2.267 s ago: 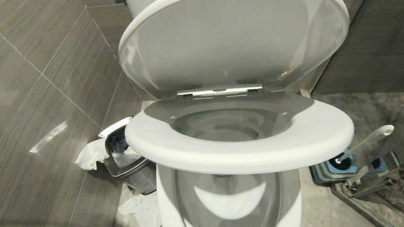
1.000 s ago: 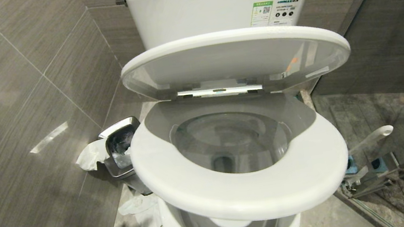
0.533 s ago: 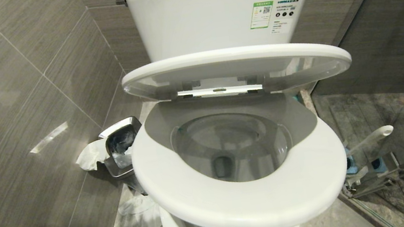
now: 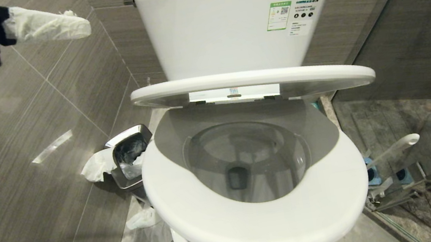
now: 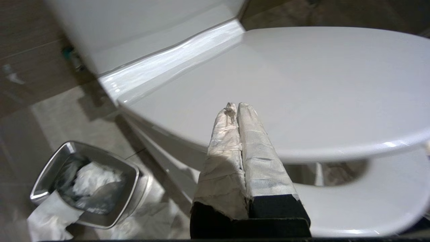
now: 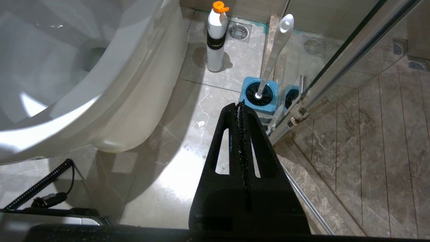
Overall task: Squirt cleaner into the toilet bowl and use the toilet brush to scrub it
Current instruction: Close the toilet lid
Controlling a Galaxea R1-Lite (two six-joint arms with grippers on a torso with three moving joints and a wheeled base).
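The toilet bowl fills the centre of the head view: glossy white, seat down around the oval opening, lid hanging half-lowered over the back, still steeply tilted. Inside, the bowl looks clean, w/ dark water at the drain; whether cleaner is already in there I can't tell. Judging from that, w/ both tools parked, either the job is over or it hasn't begun.

My left gripper sits in the upper left of the head view, well apart from the toilet, its white-wrapped fingers pressed together on nothing. My right gripper hangs low beside the toilet's base, black fingers together too, empty.

Toilet brush stands in its blue holder at centre of the right wrist view, white curved handle leaning up, bristle head down in the holder, not in use.

Cleaner stands upright on the floor near top centre of that view, by the toilet base: white bottle, dark band, orange top.

Steel bin w/ crumpled paper sits left of the bowl.
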